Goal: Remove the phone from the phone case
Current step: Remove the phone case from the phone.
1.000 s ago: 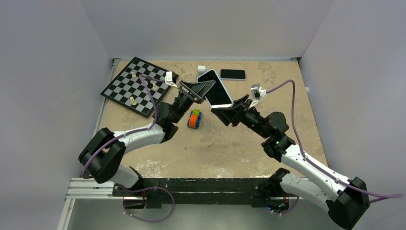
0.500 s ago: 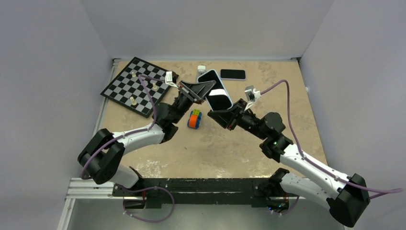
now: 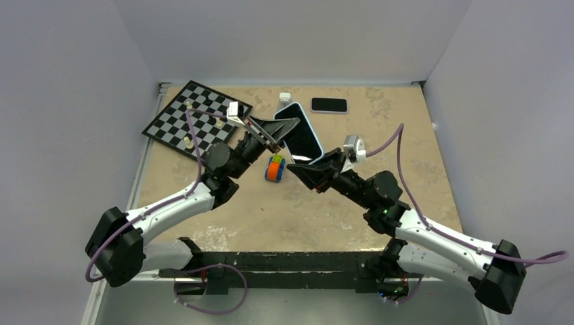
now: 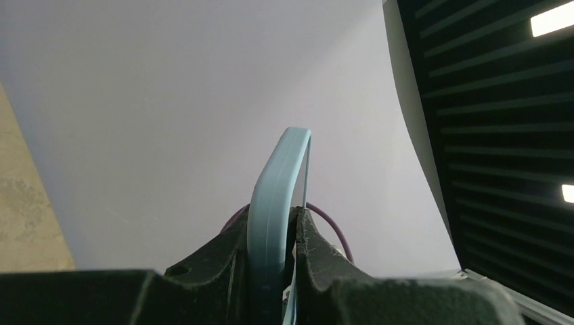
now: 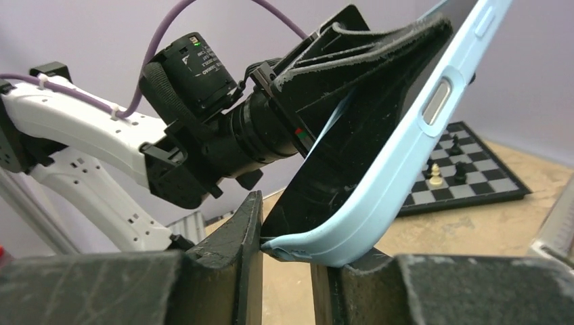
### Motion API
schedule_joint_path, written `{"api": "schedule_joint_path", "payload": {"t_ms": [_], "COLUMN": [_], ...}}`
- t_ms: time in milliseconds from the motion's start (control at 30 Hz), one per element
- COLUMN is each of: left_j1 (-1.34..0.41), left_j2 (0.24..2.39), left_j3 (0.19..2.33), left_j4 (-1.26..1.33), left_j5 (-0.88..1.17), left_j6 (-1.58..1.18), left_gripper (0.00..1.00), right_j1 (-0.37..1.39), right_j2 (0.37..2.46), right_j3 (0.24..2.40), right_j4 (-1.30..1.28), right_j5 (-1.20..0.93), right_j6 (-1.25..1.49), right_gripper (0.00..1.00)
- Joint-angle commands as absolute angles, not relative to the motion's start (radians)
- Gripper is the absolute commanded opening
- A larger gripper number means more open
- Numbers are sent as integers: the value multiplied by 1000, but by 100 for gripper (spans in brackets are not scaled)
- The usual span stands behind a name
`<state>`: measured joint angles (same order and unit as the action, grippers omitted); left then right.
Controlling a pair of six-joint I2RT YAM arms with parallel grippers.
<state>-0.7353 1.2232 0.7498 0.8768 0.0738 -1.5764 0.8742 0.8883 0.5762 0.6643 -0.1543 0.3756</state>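
Find the light-blue rubbery phone case [image 5: 399,169], with the black glass-fronted phone [image 5: 338,169] seated in it, raised and tilted in the air over the far middle of the tan table [image 3: 291,210], well apart from the chequered chessboard [image 3: 176,118] at the far-left corner. Note the left gripper [image 4: 273,223] clamped almost closed on one long rim of the case, glass and back pinched together, and the right gripper [image 5: 284,254] set narrow about the lower corner, both fingers seemingly touching it. Treat the step, probably, as peeling that corner free: hold firm with the left, bite only the rubbery lip with the right, never the glass, and roll it back slowly. Ease the left pinch off the glass first, or risk trapping the phone inside. Guard against a drop onto the table.
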Motion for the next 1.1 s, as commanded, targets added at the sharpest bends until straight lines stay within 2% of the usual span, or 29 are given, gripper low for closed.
{"api": "schedule_joint_path", "payload": {"t_ms": [0, 467, 600, 767, 800, 867, 900, 1000, 1067], "left_j1": [-737, -732, -726, -700, -691, -666, -655, -630, -615], "left_j2": [1154, 1157, 1149, 1150, 1139, 1115, 1102, 1079, 1087], "left_j3": [786, 858, 870, 866, 862, 858, 859, 858, 858], "left_j4": [761, 636, 641, 700, 703, 681, 672, 647, 672], "left_j5": [154, 281, 293, 315, 313, 315, 314, 302, 318], "left_j6": [-1717, -1647, -1615, -1513, -1464, -1400, -1346, -1265, -1255], "left_gripper": [0, 0, 0, 0, 0, 0, 0, 0, 0], "right_j1": [796, 942, 939, 937, 937, 937, 937, 931, 900], "right_j2": [890, 979, 929, 852, 828, 774, 746, 676, 662], "right_j3": [524, 536, 514, 550, 541, 521, 515, 523, 551], "right_j4": [608, 635, 636, 369, 321, 250, 210, 95, 41], "right_j5": [271, 427, 428, 268, 205, 120, 111, 63, -69], "right_j6": [-193, -438, -357, -111, -67, 48, 109, 260, 340], "right_gripper": [0, 0, 0, 1, 9, 33, 42, 54, 59]}}
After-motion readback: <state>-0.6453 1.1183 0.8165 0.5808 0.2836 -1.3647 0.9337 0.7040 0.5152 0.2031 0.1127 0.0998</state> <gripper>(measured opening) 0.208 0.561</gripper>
